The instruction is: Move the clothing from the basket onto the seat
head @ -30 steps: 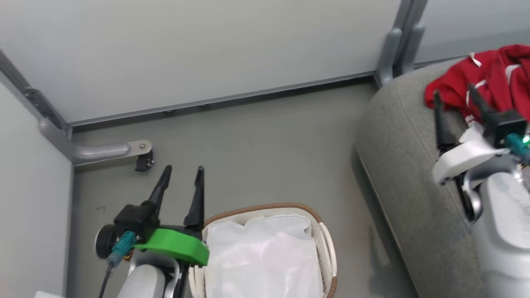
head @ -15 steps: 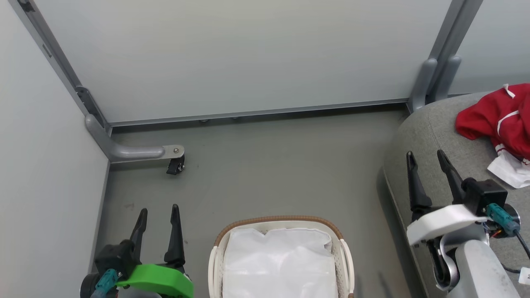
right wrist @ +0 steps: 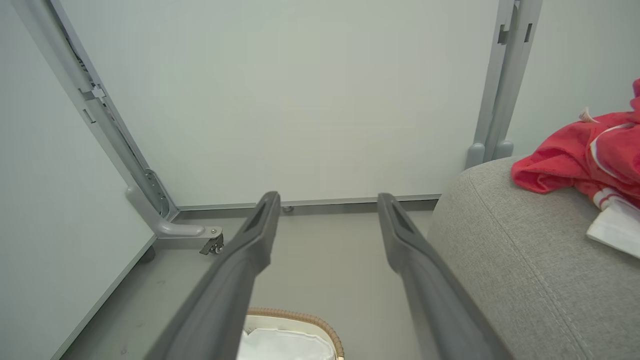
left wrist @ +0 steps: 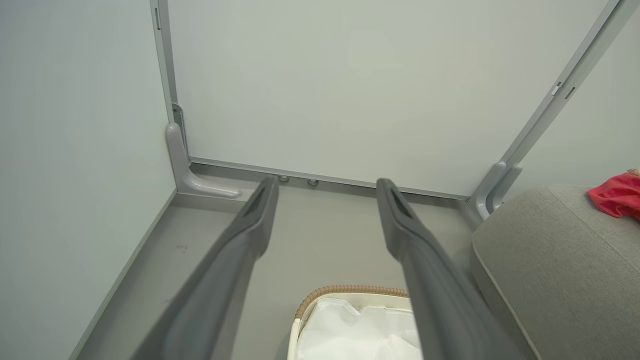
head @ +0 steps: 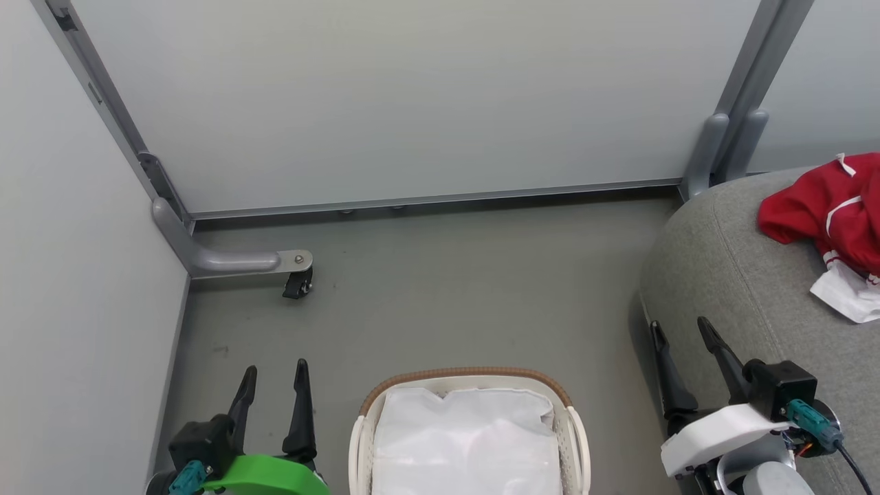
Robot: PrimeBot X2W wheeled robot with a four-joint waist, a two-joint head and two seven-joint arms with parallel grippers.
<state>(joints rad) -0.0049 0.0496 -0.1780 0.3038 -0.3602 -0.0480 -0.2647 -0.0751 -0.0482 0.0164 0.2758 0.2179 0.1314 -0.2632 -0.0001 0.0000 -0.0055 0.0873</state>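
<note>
Right jaws back beside seat edge

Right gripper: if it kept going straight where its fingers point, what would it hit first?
Likely the white wall near its base, across the floor. The right gripper points alongside the seat and might graze it; depth is unclear.

Bare grey floor lies open ahead of the left fingers and right fingers, closed off beyond by pale partition panels. A castor foot stands past the left fingers. The seat bulks just right of the right fingers, and the basket sits between the two pairs.
</note>
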